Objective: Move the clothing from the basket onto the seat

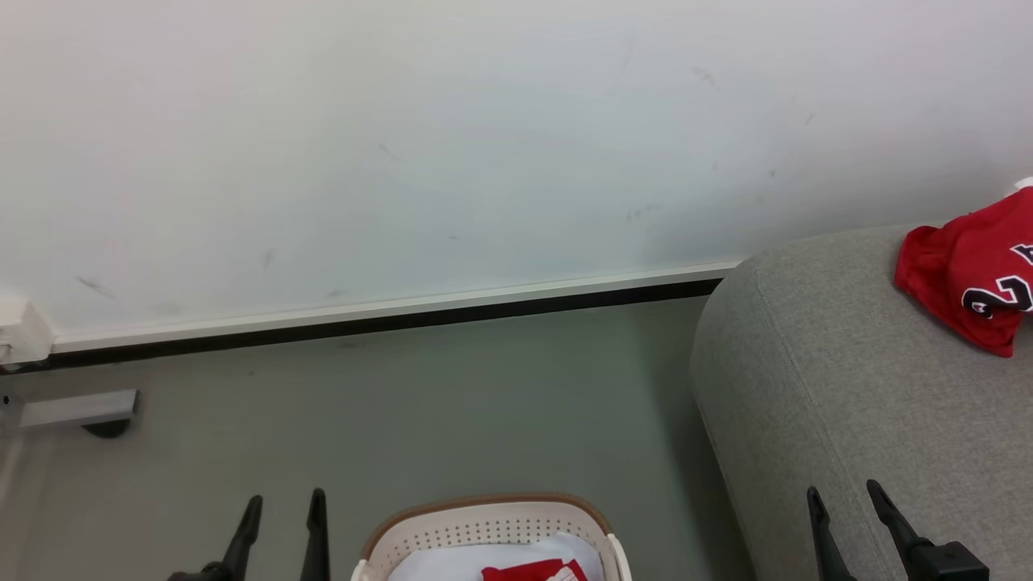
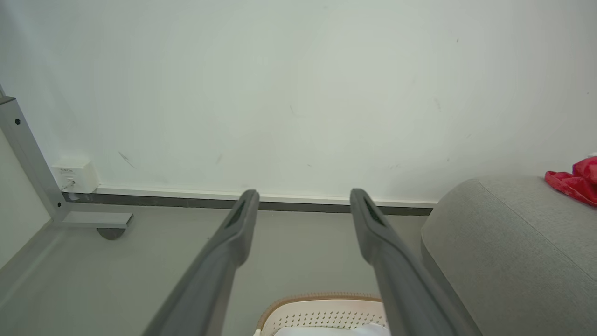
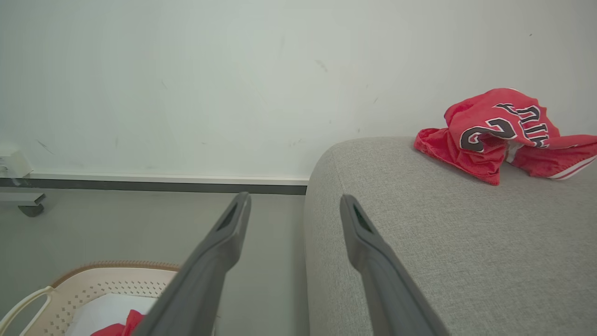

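Observation:
A red jersey (image 1: 972, 278) with black white-edged numerals lies crumpled on the grey sofa (image 1: 815, 387) at the right; the right wrist view shows the jersey (image 3: 501, 130) on the sofa (image 3: 443, 242) top. The cream basket (image 1: 484, 528) with its brown rim stands on the floor at the bottom centre, holding another red garment (image 1: 537, 570) on something white. My left gripper (image 1: 281, 502) is open to the left of the basket, empty. My right gripper (image 1: 843, 494) is open over the sofa's front, empty. In the left wrist view the basket (image 2: 322, 312) sits between the fingers (image 2: 240, 224).
A white wall with a dark skirting strip (image 1: 387, 319) runs behind the grey floor. A grey metal frame foot (image 1: 81, 411) and a white wall box (image 1: 20, 331) sit at the far left. Open floor lies between basket and wall.

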`<state>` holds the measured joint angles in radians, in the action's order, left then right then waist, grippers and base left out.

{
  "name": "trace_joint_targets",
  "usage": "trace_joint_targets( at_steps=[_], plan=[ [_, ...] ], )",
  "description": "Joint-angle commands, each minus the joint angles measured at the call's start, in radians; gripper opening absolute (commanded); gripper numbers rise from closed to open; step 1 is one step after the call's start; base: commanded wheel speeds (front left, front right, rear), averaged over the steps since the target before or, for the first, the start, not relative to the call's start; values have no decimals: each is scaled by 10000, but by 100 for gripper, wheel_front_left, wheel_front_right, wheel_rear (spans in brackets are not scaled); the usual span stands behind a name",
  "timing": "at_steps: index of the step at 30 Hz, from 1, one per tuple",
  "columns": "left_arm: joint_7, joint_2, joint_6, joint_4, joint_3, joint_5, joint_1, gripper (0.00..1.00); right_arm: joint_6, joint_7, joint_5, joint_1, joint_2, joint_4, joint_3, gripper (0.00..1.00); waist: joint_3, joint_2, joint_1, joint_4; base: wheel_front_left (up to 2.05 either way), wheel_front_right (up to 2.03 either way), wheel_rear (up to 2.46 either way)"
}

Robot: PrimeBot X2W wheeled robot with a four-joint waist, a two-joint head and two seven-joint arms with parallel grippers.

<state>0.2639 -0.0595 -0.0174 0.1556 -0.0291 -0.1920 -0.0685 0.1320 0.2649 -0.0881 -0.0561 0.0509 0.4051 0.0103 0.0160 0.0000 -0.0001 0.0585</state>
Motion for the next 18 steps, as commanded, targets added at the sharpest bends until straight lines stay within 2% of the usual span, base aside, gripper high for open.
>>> trace_joint_targets(
  at_steps=[1,11,18],
  plan=[
    [9,-1,-105,85,96,116,-55,100,-25,-9,-52,118,-1,60,12,100,27,0,1,16,0,0,0],
    [9,48,-594,463,338,253,-65,100,-25,-9,-109,90,0,160,-7,100,149,0,1,65,0,0,0],
    [9,63,-760,558,478,318,0,100,-25,-9,-123,66,-1,150,60,100,105,0,1,122,0,0,0]
  ],
)
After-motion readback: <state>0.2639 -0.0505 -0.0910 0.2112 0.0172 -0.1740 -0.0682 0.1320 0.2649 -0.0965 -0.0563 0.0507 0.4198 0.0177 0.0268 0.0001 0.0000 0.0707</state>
